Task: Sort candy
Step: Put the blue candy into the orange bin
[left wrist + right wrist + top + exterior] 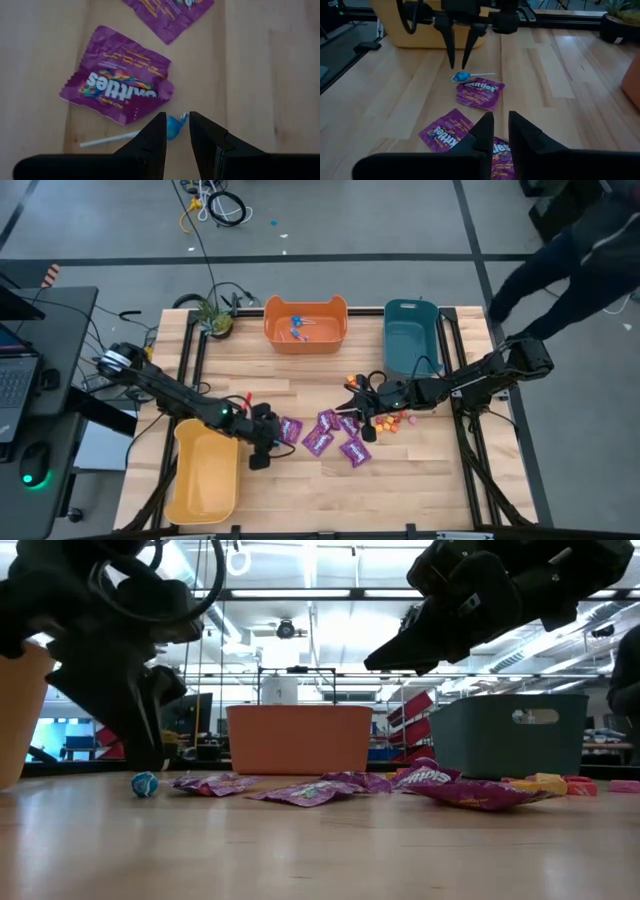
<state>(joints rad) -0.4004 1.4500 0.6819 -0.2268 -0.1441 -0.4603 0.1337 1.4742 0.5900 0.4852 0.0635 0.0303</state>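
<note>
purple packet (117, 90) beside blue lollipop (173, 128), yellow bin (420, 27) behind

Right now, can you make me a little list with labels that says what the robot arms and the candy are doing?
left gripper: open, fingers pointing down just above the blue lollipop
blue lollipop: lying on the table, beside a purple packet
right gripper: fingers slightly apart, holding nothing, over the purple packets
orange bin: some blue lollipops inside
teal bin: looks empty
yellow bin: looks empty
small orange and pink pieces: loose on the table near the teal bin
</note>
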